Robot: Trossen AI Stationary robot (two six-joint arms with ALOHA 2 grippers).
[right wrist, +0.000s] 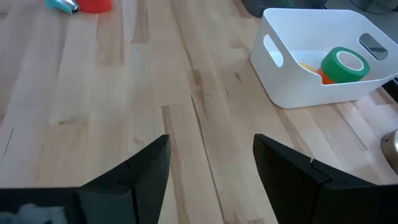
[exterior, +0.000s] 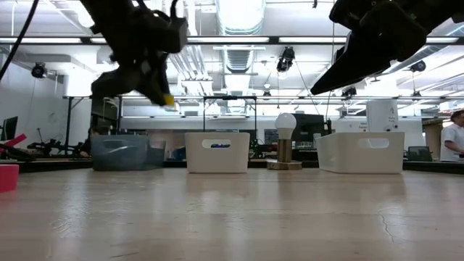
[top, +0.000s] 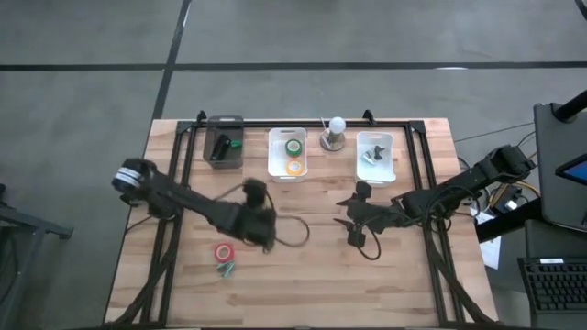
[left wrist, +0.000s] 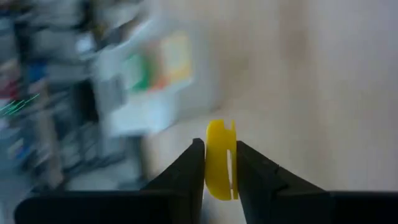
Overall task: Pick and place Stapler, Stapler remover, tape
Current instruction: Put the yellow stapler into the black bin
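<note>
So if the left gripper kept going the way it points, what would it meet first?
Probably the white bin with the green and orange tape; the left gripper, holding the yellow object, points toward it, though depth is unclear.

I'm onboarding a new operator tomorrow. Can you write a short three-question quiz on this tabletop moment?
1. True or false: the left gripper is shut on the yellow object.
2. Which rolls lie in the middle white bin: A) green and orange B) red and yellow?
3. Fill in: the red tape roll lies on the ____.

Key: 1 true; 2 A; 3 table.
</note>
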